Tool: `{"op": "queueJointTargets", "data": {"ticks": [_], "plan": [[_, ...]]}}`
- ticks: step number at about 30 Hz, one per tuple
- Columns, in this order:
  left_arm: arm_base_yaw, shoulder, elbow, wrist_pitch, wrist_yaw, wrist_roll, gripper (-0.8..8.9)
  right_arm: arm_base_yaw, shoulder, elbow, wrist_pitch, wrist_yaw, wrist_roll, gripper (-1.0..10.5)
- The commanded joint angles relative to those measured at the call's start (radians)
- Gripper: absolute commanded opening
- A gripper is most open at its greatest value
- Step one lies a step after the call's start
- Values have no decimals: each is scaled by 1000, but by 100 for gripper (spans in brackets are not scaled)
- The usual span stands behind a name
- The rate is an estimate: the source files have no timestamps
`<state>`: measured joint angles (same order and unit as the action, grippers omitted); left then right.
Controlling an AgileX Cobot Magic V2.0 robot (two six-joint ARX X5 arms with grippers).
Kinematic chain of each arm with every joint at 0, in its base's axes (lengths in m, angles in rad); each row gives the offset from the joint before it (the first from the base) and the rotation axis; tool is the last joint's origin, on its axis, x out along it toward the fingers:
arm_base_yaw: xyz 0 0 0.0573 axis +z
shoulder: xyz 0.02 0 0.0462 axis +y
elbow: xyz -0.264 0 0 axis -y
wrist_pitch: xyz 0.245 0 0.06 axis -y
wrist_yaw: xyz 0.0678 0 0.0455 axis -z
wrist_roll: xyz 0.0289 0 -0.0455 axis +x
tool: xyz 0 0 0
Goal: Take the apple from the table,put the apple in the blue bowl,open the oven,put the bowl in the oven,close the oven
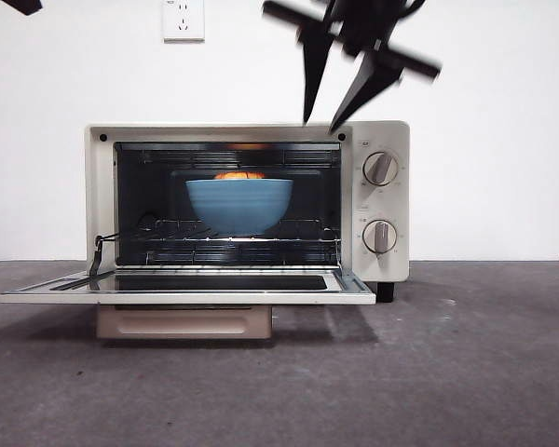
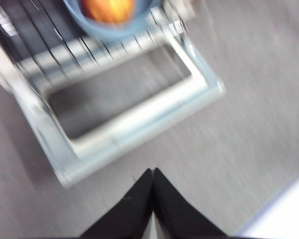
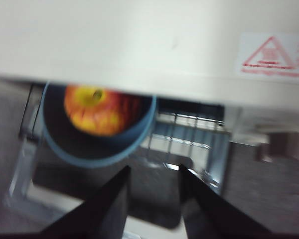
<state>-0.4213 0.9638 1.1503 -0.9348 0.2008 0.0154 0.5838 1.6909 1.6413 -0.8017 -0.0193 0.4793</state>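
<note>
The cream-white oven (image 1: 384,199) stands on the table (image 1: 447,372) with its door (image 1: 186,287) folded down flat. Inside, on the wire rack, sits the blue bowl (image 1: 239,205), and the top of the apple (image 1: 239,175) shows above its rim. My right gripper (image 1: 321,124) hangs open and motion-blurred just above the oven's top right. From its wrist view I look past the oven top (image 3: 139,45) at the bowl (image 3: 89,149) holding the apple (image 3: 97,110); the right gripper (image 3: 153,169) holds nothing. My left gripper (image 2: 152,170) is shut and empty, high over the table beside the door (image 2: 139,119).
The door's beige handle (image 1: 182,321) hangs under the lowered door near the table. Two round knobs (image 1: 380,169) sit on the oven's right panel. A wall socket (image 1: 184,19) is on the white wall behind. The waiting arm shows as a black tip (image 1: 23,5).
</note>
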Motion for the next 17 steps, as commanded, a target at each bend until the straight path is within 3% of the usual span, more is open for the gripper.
{"op": "queueJointTargets", "data": {"ticks": [1, 6, 12, 17], "plan": [[48, 10, -14, 58, 9, -14, 6, 21, -46, 23, -56, 29, -190, 153], [182, 10, -109, 140, 105, -25, 6, 50, -165, 21, -135, 54, -293, 153], [369, 21, -277, 320, 275, -75, 6, 84, -301, 3, -177, 48, -326, 153], [462, 82, -364, 412, 280, -85, 6, 114, -408, -76, -178, 47, -337, 153]]}}
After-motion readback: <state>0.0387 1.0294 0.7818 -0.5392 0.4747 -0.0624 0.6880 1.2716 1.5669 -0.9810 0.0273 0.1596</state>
